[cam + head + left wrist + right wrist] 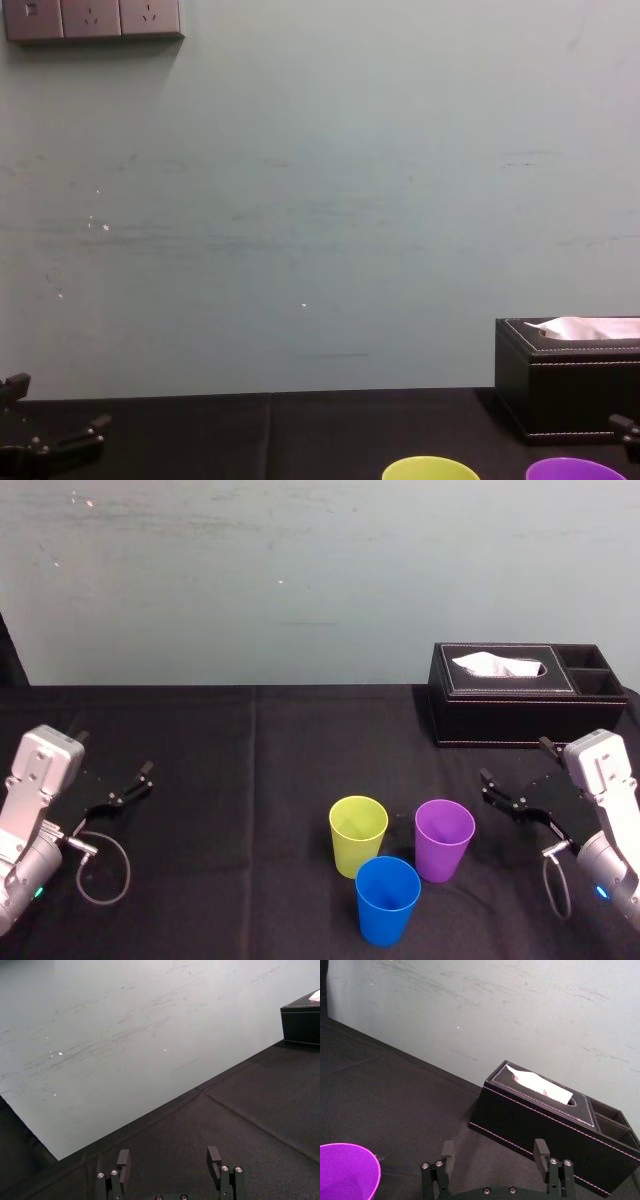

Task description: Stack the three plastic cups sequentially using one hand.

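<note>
Three cups stand upright and apart on the black table near its front middle: a yellow-green cup [358, 834], a purple cup [444, 838] to its right, and a bright blue cup [387, 898] in front of both. The chest view catches the yellow-green rim [431, 468] and the purple rim [575, 469]. My right gripper [514, 778] hovers open and empty just right of the purple cup [346, 1172], its fingers [541, 1152] spread wide. Far to the left my left gripper [128, 783] rests open, well away from the cups, with nothing between its fingers [123, 1161].
A black leather tissue box [525, 692] with white tissue stands at the back right, behind the right gripper, also seen as the box [545, 1127]. A grey-green wall [320, 200] closes the far side of the table. A loose cable [100, 865] loops by the left arm.
</note>
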Motion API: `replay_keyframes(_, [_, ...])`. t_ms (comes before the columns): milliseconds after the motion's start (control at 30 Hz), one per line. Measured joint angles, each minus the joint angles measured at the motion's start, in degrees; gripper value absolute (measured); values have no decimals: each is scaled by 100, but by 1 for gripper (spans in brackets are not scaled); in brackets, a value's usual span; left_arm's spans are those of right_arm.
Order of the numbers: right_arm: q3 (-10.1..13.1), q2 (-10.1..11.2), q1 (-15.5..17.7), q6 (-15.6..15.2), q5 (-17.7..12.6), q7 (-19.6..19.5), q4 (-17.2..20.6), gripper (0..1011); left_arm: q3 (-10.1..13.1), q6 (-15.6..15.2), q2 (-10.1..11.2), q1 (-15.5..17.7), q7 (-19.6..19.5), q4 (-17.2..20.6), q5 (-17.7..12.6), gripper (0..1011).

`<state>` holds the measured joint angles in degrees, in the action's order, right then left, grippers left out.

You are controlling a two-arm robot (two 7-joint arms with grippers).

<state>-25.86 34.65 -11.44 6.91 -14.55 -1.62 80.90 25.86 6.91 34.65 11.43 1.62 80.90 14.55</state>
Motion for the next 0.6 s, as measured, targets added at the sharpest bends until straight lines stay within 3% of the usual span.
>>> replay_keyframes(600, [0,0,0,0,0,0,0,1003,0,0,0,0,0,0,0,1000])
